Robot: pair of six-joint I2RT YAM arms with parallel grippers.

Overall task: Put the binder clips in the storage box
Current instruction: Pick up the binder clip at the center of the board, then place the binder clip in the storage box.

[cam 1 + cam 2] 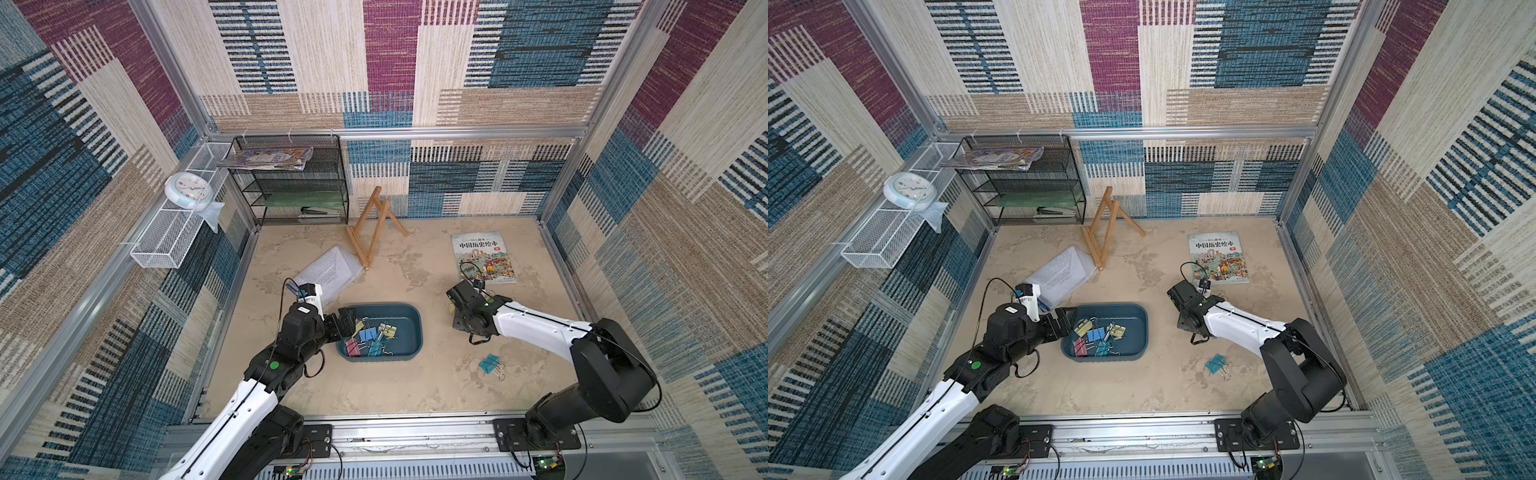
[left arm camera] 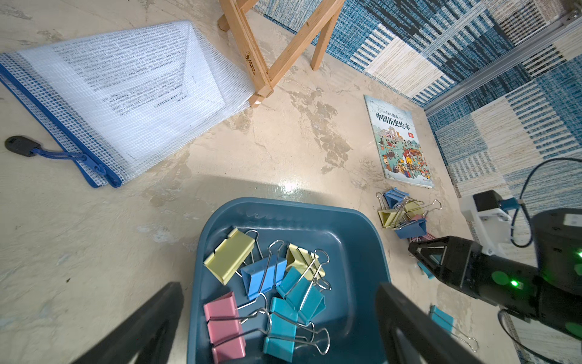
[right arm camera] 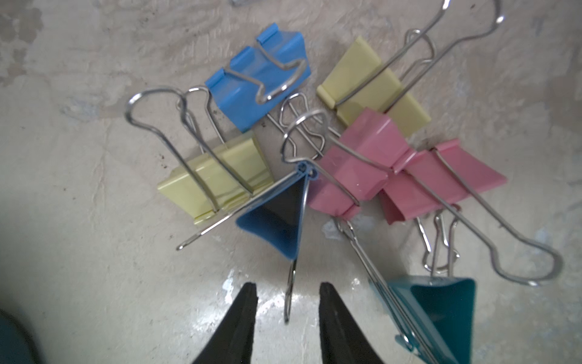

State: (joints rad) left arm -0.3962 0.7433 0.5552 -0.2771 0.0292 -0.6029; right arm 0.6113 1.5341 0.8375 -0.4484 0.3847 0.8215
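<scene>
My right gripper: jaws part-way apart, straddling wire handle of blue clip, not pinching. My left gripper: spread wide, empty, over storage box. Located binder clips: several boxed, pile on table, lone teal clip apart. Judged light, stiff, slick; best hold handle; interlocked handles may drag neighbours. Table between pile and box open; wall low.

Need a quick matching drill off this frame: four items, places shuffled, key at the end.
Things:
1. left gripper
2. right gripper
3. picture book
4. clock

Places:
A. on the white wire basket
B. over the storage box
C. flat on the table, towards the far wall
D. at the pile of binder clips

Pairs: 1-B, 2-D, 3-C, 4-A
</scene>
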